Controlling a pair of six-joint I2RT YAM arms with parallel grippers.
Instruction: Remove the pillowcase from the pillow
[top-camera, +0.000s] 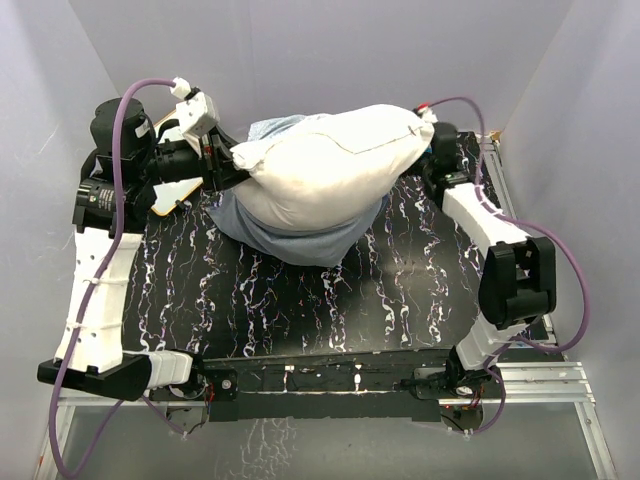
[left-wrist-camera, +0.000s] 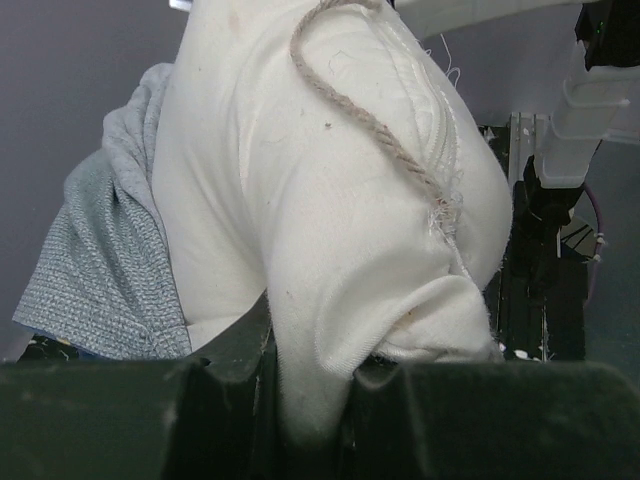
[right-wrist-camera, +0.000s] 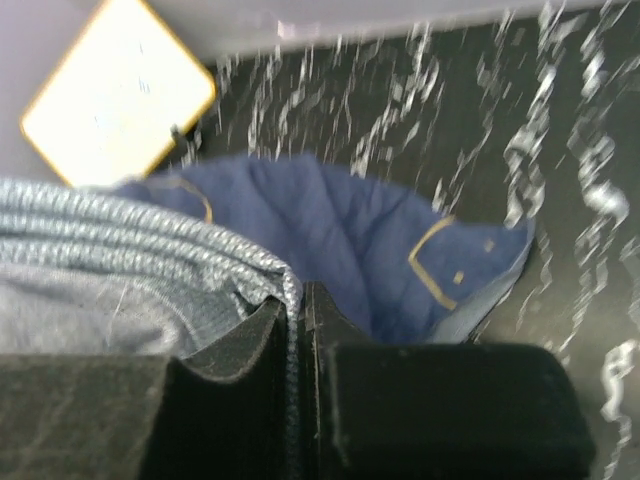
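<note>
The peeling-apart step looks nearly done: the pillow (top-camera: 325, 170) sits bare and plump in the upper middle of the top view. The pillowcase (top-camera: 290, 242) is bunched under its lower edge and pokes out behind it at upper left. The left gripper (left-wrist-camera: 310, 390) has its jaws pinching a corner of the pillow, white cloth squeezed into the gap at the bottom of its wrist view, and a frayed cord (left-wrist-camera: 380, 140) trails down the seam above. The right gripper (right-wrist-camera: 300, 320) has its jaws pressed together on a pale grey-blue edge of the pillowcase. Beyond it the navy side with gold outline lies on the table (right-wrist-camera: 560, 150), and the board (right-wrist-camera: 115, 95) is in the upper left corner. I can't tell whether any of the pillow's underside is tucked inside the cloth. To my eye the next move calls for drawing the two grips apart, the pillow carried up and off to the left while the right holds the pillowcase down, until the cloth slides clear. The risk is the pillowcase dragging along underneath.
</note>
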